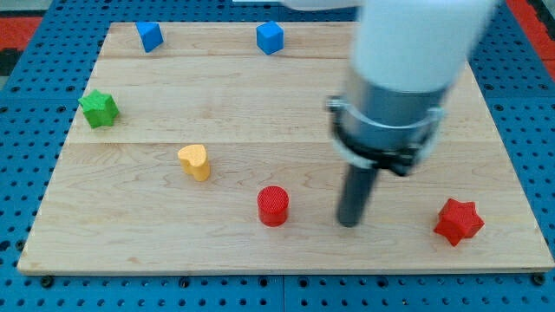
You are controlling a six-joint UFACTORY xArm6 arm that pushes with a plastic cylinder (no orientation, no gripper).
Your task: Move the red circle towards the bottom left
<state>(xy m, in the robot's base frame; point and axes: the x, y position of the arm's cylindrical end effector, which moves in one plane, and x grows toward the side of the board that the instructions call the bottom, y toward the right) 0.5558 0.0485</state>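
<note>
The red circle is a short red cylinder standing on the wooden board, low and near the middle. My tip rests on the board to the circle's right, a clear gap apart and at about the same height in the view. The rod hangs from the wide white and grey arm body at the view's top right, which hides part of the board behind it.
A yellow heart lies up-left of the red circle. A red star sits at the bottom right. A green star is at the left edge. A blue triangle and a blue cube sit along the top edge.
</note>
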